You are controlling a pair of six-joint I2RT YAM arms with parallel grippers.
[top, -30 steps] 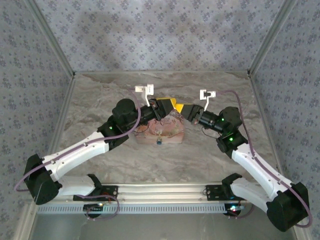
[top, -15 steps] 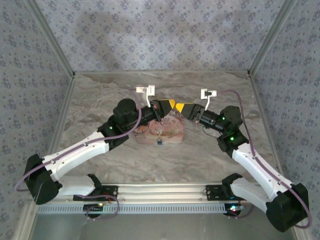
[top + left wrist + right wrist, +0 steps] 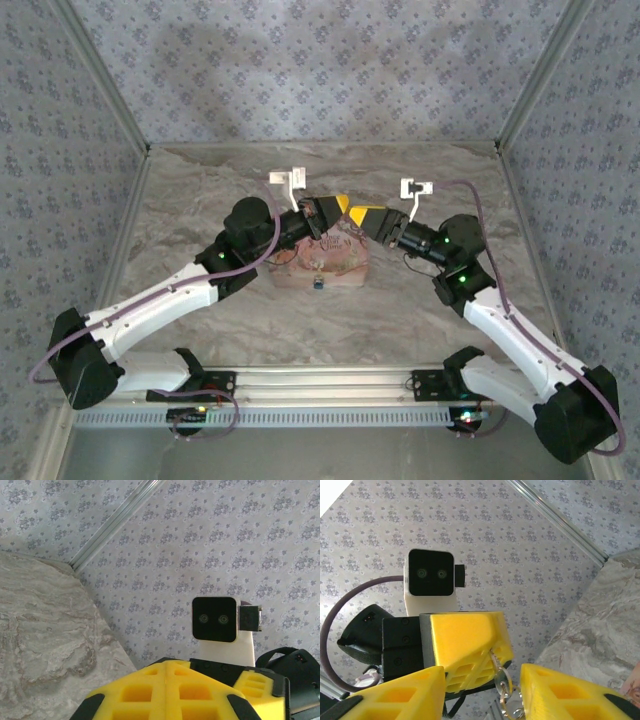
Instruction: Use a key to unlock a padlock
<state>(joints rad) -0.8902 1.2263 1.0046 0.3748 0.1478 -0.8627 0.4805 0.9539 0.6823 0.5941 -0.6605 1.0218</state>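
Note:
In the right wrist view, my left gripper (image 3: 465, 640) is shut on a small silver key (image 3: 496, 662), and its key rings (image 3: 506, 692) dangle below the fingertips. My right gripper (image 3: 482, 672) is open, its yellow fingers standing on either side of the key and rings without touching them. Seen from above, the left gripper (image 3: 337, 207) and right gripper (image 3: 360, 216) meet tip to tip in the air above the pink tin (image 3: 335, 262). The tiny blue padlock (image 3: 318, 284) hangs at the tin's near edge. In the left wrist view the left gripper (image 3: 167, 664) shows its fingers pressed together.
The tin sits mid-table on the marbled surface (image 3: 200, 200). Patterned walls (image 3: 320, 70) enclose the back and both sides. The right arm's wrist camera (image 3: 215, 620) faces the left one at close range.
My left gripper closed on the key. My right gripper opened and let go of it.

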